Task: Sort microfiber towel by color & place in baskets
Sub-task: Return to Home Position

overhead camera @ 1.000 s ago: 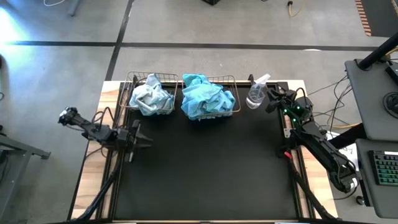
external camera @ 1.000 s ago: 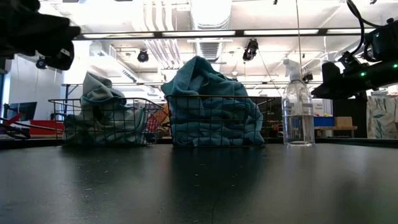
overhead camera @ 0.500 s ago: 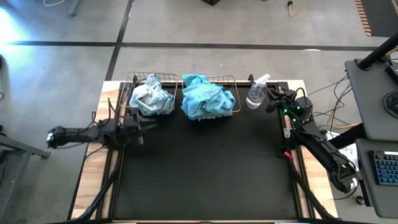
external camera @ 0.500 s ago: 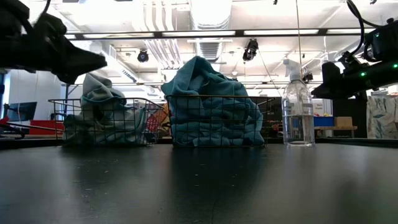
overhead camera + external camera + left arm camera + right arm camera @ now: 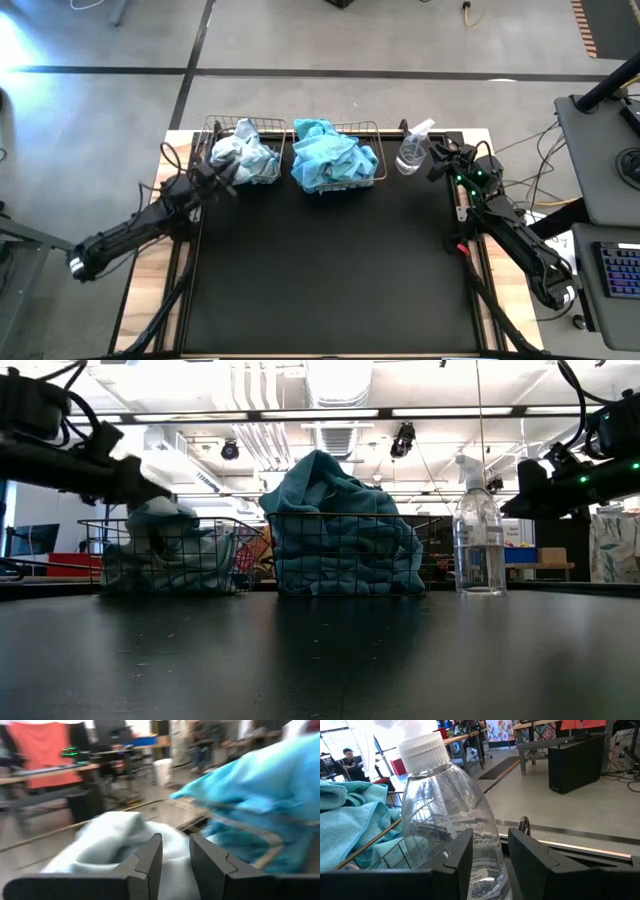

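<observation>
Two brassy wire baskets: one left basket (image 5: 262, 122), one right basket (image 5: 366, 127). Two heaps of microfiber towel, one per basket: one pale grey-blue heap (image 5: 243, 155), one turquoise heap (image 5: 330, 155); number of single cloths inside each heap impossible to tell. One clear spray bottle (image 5: 412, 150) with one white trigger head. Two dark arms, each with one gripper: one left gripper (image 5: 222, 176), one right gripper (image 5: 437, 160). One black-topped table (image 5: 330, 270). One keyboard (image 5: 620, 268). At least two people far off in the room.

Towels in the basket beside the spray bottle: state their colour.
Bright turquoise-blue towels; clearest in the high view.
</observation>
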You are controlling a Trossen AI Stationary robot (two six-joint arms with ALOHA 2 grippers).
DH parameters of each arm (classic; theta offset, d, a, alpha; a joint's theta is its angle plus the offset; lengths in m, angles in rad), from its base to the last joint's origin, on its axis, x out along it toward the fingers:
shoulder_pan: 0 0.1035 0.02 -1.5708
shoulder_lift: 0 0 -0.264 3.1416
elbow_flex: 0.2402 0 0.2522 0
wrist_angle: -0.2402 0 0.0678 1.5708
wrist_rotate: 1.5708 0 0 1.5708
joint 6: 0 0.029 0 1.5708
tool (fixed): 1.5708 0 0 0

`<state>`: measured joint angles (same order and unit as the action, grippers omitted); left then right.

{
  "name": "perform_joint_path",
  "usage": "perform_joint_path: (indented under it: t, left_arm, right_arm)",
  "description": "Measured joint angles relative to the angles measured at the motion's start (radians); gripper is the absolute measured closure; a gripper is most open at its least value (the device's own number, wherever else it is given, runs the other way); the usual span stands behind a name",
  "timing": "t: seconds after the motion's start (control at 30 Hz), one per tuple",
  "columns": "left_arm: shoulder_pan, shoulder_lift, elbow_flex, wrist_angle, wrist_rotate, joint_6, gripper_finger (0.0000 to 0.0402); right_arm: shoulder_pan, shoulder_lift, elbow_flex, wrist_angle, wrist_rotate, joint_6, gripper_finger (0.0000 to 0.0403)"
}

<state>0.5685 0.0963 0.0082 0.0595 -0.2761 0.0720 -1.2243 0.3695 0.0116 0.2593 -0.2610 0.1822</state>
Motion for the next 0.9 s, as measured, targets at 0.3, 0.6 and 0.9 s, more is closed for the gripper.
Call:
perform_joint_path:
  t: [0.3,0.6,0.9]
  left_arm:
    - [0.211,0.138,0.0,0.029,0.007,0.05,0.0318]
    - [0.242,0.257,0.0,0.206,-0.005,0.073,0.0318]
    - [0.242,0.305,0.022,0.204,-0.005,0.067,0.0318]
  right_arm:
    - [0.0,0.0,0.0,0.0,0.0,0.0,0.0284]
    - [0.0,0.0,0.0,0.0,0.0,0.0,0.0284]
    - [0.0,0.0,0.0,0.0,0.0,0.0,0.0284]
